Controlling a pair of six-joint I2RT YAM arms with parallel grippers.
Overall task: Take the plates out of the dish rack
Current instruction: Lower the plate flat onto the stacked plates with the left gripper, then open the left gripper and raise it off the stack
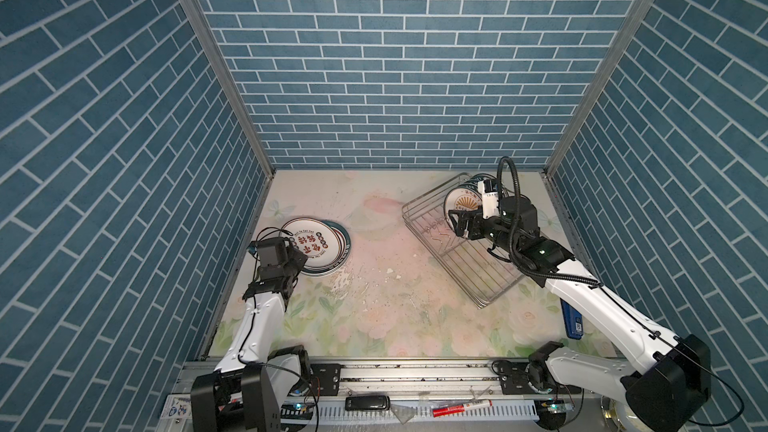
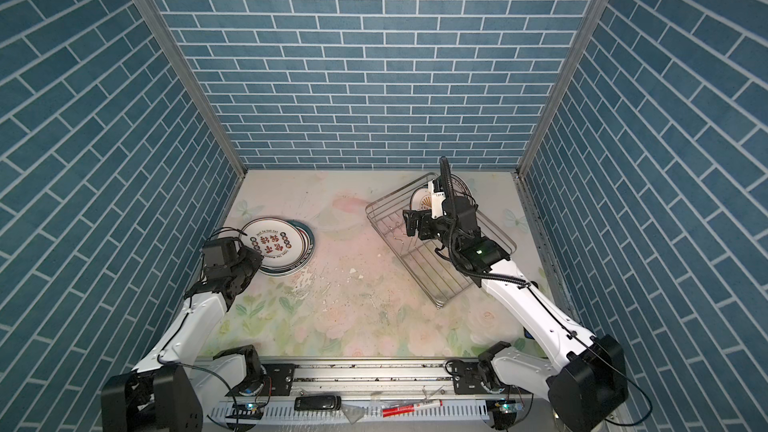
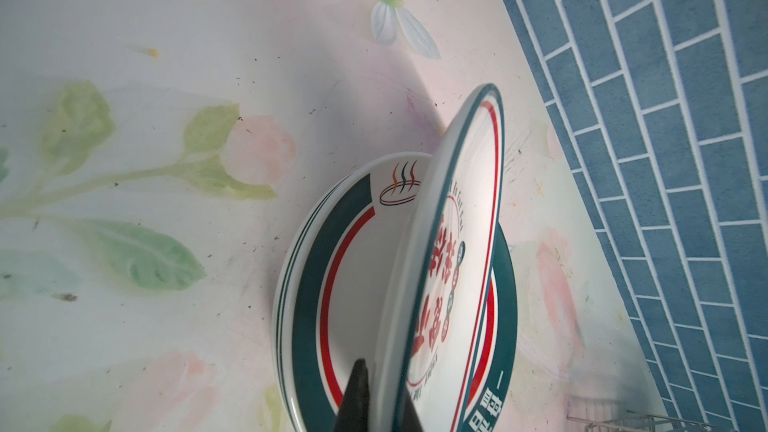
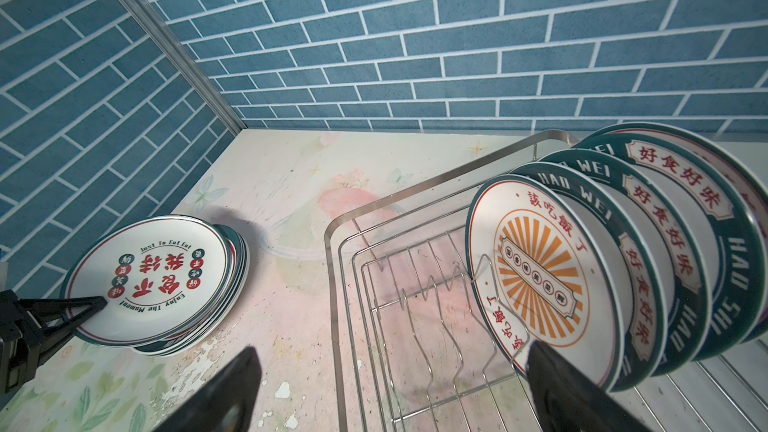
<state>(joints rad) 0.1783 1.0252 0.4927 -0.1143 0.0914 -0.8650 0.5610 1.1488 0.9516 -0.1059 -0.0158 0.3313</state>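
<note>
Plates (image 4: 648, 268) stand on edge in a row at the far end of the dish rack (image 1: 478, 280), on the right of the tabletop (image 1: 374, 305). The right tool (image 4: 395, 388) hangs at the frontmost one, a sunburst plate (image 4: 540, 268), with jaws wide. One finger lies before that plate's lower rim and the other over empty slots; contact cannot be told. Well apart, on the left, the left tool (image 4: 93, 309) pinches the rim of a red-lettered plate (image 4: 153, 276), which is tilted over a stack (image 3: 307, 276) of plates lying flat.
</note>
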